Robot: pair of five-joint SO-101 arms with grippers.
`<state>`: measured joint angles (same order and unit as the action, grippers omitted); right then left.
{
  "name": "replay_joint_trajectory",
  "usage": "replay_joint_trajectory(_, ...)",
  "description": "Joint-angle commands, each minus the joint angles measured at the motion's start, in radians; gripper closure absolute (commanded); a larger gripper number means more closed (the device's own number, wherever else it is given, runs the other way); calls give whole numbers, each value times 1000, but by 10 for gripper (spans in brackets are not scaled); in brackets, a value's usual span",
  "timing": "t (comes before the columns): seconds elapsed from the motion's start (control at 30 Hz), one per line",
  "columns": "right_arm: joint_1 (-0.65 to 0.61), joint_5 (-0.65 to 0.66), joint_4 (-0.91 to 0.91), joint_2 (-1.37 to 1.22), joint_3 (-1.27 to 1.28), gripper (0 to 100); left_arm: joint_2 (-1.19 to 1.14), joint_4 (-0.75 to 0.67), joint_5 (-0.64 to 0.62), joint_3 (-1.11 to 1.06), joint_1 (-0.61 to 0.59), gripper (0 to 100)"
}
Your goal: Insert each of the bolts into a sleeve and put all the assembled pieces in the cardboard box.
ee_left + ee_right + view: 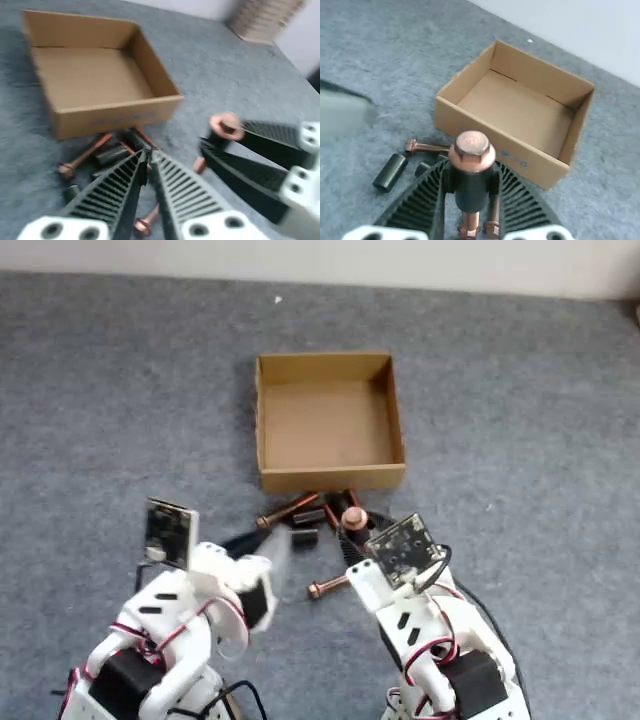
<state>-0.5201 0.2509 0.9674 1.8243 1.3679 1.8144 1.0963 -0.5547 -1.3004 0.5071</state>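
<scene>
Carpet (100, 390); sleeved bolt (471, 149) in right tool (471, 182)

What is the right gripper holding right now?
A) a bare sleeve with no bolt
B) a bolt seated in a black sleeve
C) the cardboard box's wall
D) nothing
B: the right gripper is clamped on a black sleeve, with the head of the copper bolt on top and its shank poking out below.

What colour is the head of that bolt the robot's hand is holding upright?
Shiny copper; that bolt shows best in the right wrist view.
</scene>
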Motion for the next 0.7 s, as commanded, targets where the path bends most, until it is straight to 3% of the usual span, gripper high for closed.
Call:
replay_joint_trajectory(0.0,85,-75,-22,7,-18,993,4,31,54,2,-154,993)
replay_joint_trajectory(0.13,127,-77,16,5,-18,993,4,32,222,-71,-311,994)
replay_joint_trajectory(0.3,128,-78,19,4,-18,993,4,31,325,-168,-456,994)
replay_joint_trajectory(0.53,130,-77,19,-2,-28,991,4,29,356,-282,-496,994)
replay_joint_trajectory(0.67,130,-77,10,-150,-56,991,4,-8,358,-311,-499,994)
